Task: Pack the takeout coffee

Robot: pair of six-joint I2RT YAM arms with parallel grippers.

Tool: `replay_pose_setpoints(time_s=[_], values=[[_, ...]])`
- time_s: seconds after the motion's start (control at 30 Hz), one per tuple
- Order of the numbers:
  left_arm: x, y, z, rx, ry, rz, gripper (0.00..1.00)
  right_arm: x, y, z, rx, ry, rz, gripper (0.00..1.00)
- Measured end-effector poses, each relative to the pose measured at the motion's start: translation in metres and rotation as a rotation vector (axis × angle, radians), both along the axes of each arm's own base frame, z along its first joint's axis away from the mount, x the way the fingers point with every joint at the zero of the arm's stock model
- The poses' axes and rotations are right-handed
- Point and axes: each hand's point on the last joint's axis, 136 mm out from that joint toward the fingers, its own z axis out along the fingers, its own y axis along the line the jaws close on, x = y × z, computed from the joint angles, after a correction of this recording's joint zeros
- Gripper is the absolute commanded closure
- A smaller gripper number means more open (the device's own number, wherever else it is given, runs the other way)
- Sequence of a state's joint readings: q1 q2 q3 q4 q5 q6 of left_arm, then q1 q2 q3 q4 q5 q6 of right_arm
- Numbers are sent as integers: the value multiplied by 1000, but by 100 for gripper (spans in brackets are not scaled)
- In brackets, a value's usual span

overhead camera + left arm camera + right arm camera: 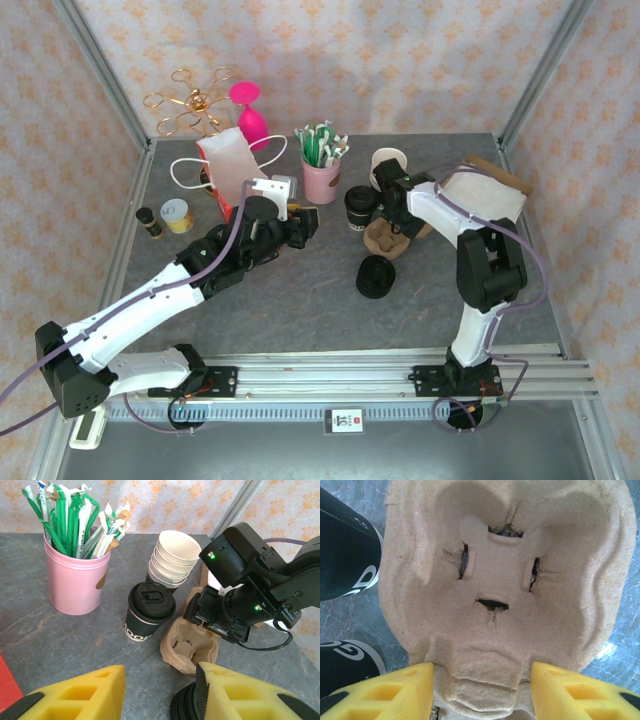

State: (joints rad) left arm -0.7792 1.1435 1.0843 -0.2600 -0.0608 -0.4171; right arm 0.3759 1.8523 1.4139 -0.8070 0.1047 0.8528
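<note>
The takeout coffee [358, 208] is a dark paper cup with a black lid. It stands upright on the grey table, in the left wrist view [150, 611] just left of a brown pulp cup carrier [191, 647]. My right gripper [395, 228] hangs low over the carrier [385, 242]. Its yellow fingers [407, 692] stand apart on either side of the carrier's near lobe [507, 580], close to the cardboard. My left gripper [160, 690] [300, 225] is open and empty above bare table, short of the coffee and the carrier.
A stack of lidless cups [388, 163] stands behind the carrier, and a pile of black lids [375, 277] lies in front of it. A pink cup of stirrers [322, 180], a white bag [232, 165], two small jars [178, 215] and flat paper bags [490, 190] ring the area.
</note>
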Motion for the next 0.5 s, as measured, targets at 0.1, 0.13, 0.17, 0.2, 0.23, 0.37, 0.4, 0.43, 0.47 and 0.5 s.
replay_pose_setpoints(time_s=[0.1,0.13,0.17,0.2,0.23,0.37,0.4,0.43,0.47,0.5], values=[[0,0,0,0,0,0,57,4,2,-1,-2,1,7,52],[0,0,0,0,0,0,57,6,2,-1,-3,0,9,53],[0,0,0,0,0,0,56,6,2,-2,-4,1,12,53],[0,0,0,0,0,0,56,6,2,-1,-4,2,15,54],[0,0,0,1,1,0,56,6,2,-2,-5,3,15,55],[1,-1,-2,5,4,0,56,5,2,-2,-8,6,21,56],[1,-1,-3,6,5,0,56,5,2,-2,-9,7,23,56],[1,-1,-3,7,6,0,56,5,2,-2,-10,7,25,57],[1,-1,-4,8,7,0,56,5,2,-2,-12,8,29,58],[2,-1,-4,9,8,0,56,5,2,-2,-14,10,33,58]])
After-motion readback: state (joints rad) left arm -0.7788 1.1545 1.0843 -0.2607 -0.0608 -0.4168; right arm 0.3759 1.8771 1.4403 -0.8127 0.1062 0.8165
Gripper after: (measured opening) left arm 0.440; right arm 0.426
